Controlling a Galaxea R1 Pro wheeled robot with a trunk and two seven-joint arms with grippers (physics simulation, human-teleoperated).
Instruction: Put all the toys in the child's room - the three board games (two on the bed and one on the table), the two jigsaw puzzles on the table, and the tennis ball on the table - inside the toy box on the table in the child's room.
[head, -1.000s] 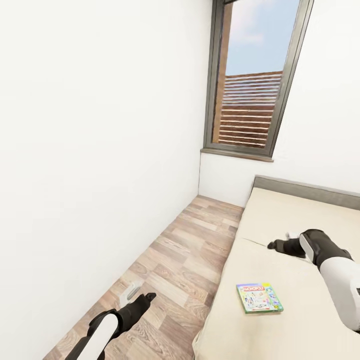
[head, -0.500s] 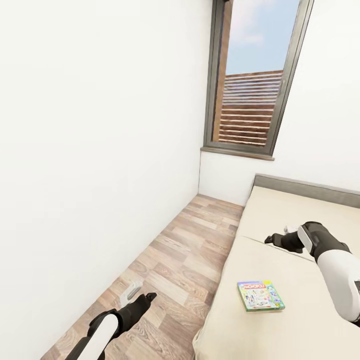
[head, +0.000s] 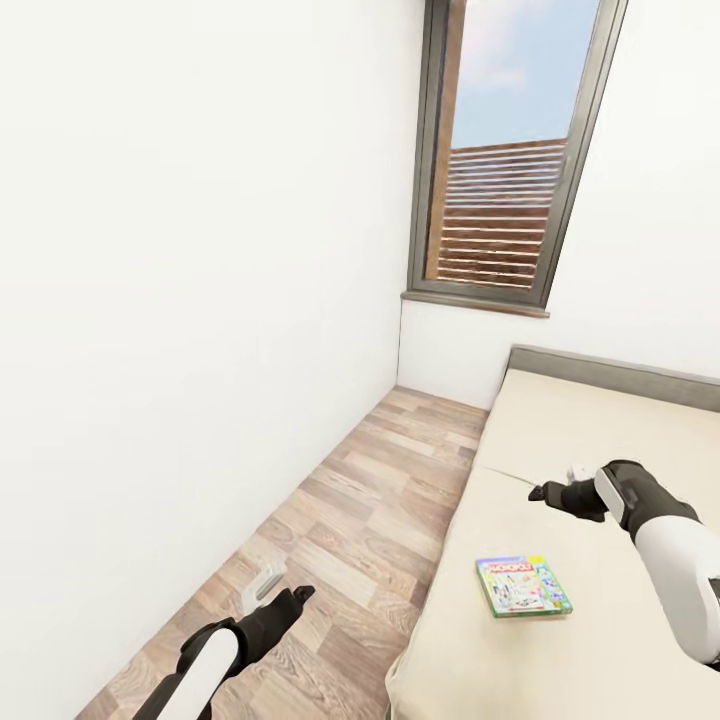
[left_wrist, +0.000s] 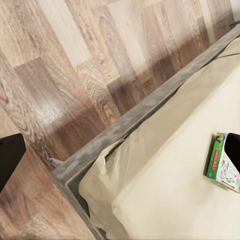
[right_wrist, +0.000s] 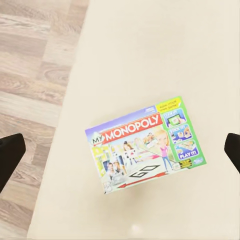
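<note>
Right claw (head: 545, 491), fingers spread apart and empty, hung above the bed (head: 600, 420), beyond the Monopoly board game (head: 523, 586). The green-edged box lay flat near the bed's floor-side edge, well clear of the headboard. Left claw (head: 285, 595) hovered open over the wood floor (head: 370, 500) beside the bed frame. For a sound pickup, the right claw would best descend squarely over one box edge, fingers straddling its thin side, since the soft sheet may yield.
</note>
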